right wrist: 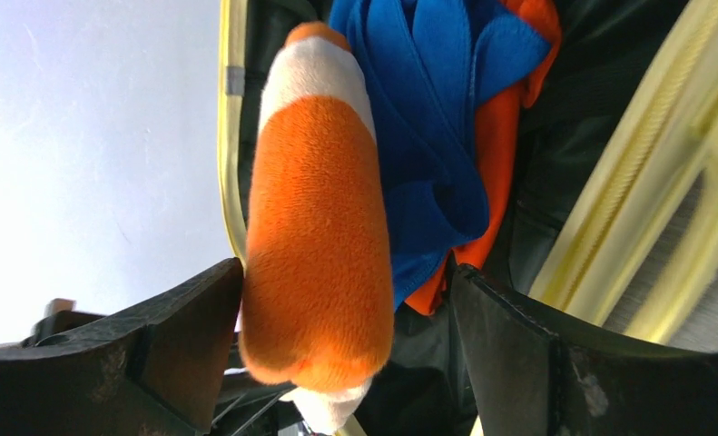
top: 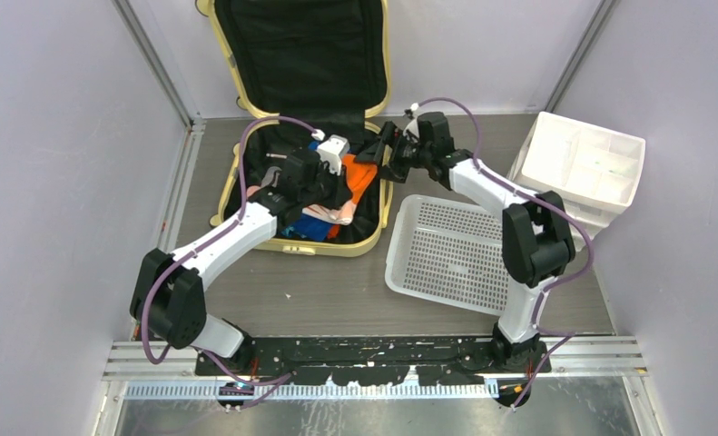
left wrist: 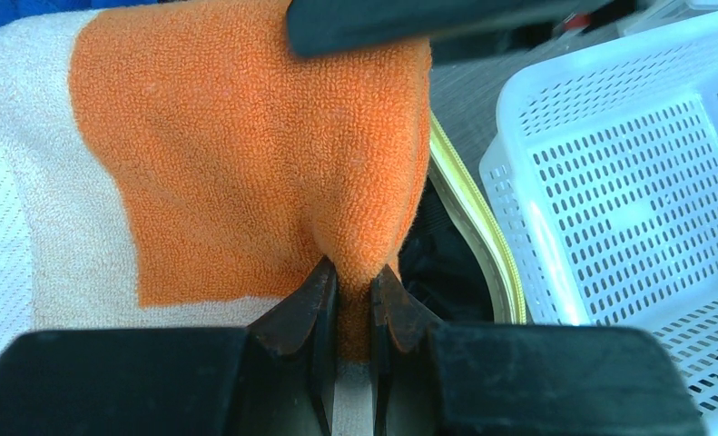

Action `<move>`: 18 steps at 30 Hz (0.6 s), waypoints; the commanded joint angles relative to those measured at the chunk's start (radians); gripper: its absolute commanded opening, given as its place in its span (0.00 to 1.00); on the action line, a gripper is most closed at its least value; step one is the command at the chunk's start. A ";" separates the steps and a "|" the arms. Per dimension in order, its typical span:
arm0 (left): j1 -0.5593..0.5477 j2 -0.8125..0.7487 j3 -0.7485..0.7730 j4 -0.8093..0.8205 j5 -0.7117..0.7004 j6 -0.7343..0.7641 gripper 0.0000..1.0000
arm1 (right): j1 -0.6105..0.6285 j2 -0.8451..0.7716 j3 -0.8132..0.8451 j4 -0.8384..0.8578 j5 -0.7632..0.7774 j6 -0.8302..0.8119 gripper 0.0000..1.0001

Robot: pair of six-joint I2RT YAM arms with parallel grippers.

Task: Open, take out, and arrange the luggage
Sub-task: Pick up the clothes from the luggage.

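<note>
Luggage (top: pixel 332 247) lies open on counter (top: pixel 337 291), left of centre. Lid upright against back wall, black lining showing. Inside: orange-and-white towel (left wrist: pixel 246 145), blue cloth (right wrist: pixel 427 136). Left gripper (left wrist: pixel 353 282) narrow, pinching a raised orange fold of towel near the luggage's right rim. Right gripper (right wrist: pixel 346 291) at the luggage's far right corner, jaws wide, one either side of an orange-white roll (right wrist: pixel 314 236), not clamped. Basket (top: pixel 446 245) just right of luggage; bin (top: pixel 580 168) far right.
</note>
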 commanded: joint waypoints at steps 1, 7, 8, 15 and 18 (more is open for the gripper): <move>-0.002 -0.040 -0.011 0.095 0.074 -0.043 0.00 | 0.046 0.023 0.060 -0.025 -0.010 -0.008 0.89; -0.002 -0.041 -0.034 0.139 0.114 -0.089 0.00 | 0.058 0.034 0.052 -0.028 -0.011 -0.016 0.80; -0.002 -0.041 -0.037 0.142 0.124 -0.098 0.01 | 0.058 0.031 0.044 -0.023 -0.012 -0.019 0.75; 0.005 -0.090 -0.041 0.097 0.208 -0.183 0.47 | 0.054 -0.055 -0.026 -0.022 0.002 -0.117 0.18; 0.035 -0.164 -0.062 0.109 0.362 -0.244 0.67 | 0.043 -0.130 -0.056 -0.044 -0.012 -0.192 0.10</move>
